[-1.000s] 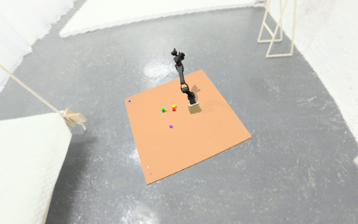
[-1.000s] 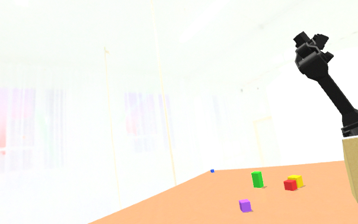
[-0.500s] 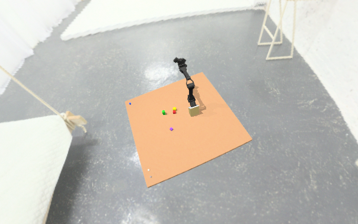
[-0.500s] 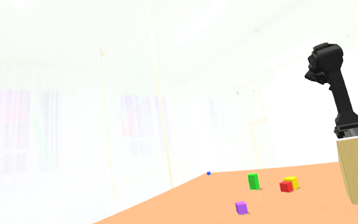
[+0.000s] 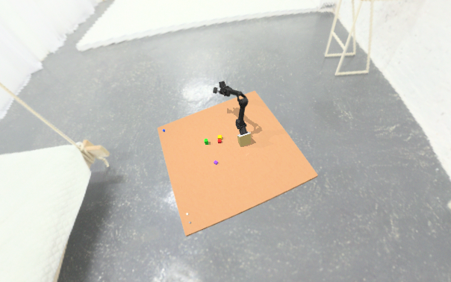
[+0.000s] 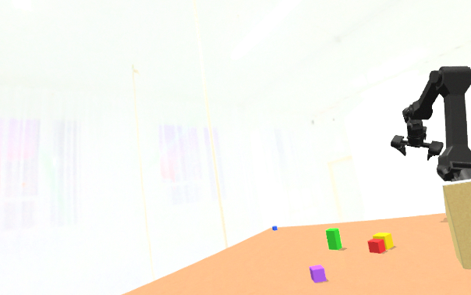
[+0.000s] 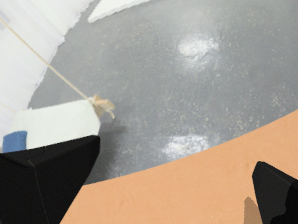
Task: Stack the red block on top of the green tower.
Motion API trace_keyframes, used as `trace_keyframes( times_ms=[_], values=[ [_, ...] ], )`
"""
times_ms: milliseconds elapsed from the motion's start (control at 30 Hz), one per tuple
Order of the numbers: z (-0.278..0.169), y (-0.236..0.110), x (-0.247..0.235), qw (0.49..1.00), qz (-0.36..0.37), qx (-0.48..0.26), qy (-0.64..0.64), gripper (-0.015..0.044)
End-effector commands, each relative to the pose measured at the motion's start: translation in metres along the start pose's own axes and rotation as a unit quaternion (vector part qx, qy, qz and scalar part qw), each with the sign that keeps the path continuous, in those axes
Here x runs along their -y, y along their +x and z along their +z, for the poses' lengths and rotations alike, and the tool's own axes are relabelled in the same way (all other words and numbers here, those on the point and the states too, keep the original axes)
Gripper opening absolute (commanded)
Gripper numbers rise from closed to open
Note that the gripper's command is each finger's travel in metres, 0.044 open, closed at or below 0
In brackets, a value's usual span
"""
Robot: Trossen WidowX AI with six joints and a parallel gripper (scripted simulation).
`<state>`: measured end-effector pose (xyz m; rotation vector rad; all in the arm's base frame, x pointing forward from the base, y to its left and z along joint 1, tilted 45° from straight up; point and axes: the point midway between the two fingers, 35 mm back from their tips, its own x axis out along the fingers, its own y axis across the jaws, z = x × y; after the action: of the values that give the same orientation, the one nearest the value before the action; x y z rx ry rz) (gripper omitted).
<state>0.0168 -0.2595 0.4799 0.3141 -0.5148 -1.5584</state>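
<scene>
The red block [image 5: 219, 141] [image 6: 376, 246] lies on the orange board [image 5: 239, 194] [image 6: 390, 273] [image 7: 173, 209], touching a yellow block [image 5: 219, 136] [image 6: 384, 239]. The green tower [image 5: 206, 141] [image 6: 334, 239] stands upright a little to their left. My gripper [image 5: 219, 89] [image 6: 416, 149] [image 7: 181, 159] is open and empty. It hangs high in the air near the board's far edge, well away from the blocks. In the wrist view only bare board and grey floor show between the fingers; none of the blocks show there.
A purple block [image 5: 216, 162] [image 6: 317, 273] lies nearer the front. A small blue block [image 5: 163, 130] [image 6: 274, 228] sits at the board's far left corner. The arm stands on a tan base box [image 5: 244, 139] [image 6: 460, 222]. Two tiny pale dots [image 5: 187, 214] lie near the front corner.
</scene>
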Motion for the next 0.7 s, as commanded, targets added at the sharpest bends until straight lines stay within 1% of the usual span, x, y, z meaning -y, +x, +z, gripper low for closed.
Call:
trace_keyframes(
  times_ms=[0,200,333,500,667],
  values=[
    [-0.052,0.017,-0.008,0.995,0.004,-0.077,-0.07,0.044],
    [-0.119,0.022,-0.025,0.97,0.033,-0.169,-0.17,0.044],
    [-0.168,0.018,-0.032,0.937,0.052,-0.229,-0.258,0.044],
    [-0.228,0.003,-0.038,0.877,0.087,-0.292,-0.373,0.044],
    [-0.282,-0.02,-0.041,0.792,0.132,-0.339,-0.49,0.044]
  ],
)
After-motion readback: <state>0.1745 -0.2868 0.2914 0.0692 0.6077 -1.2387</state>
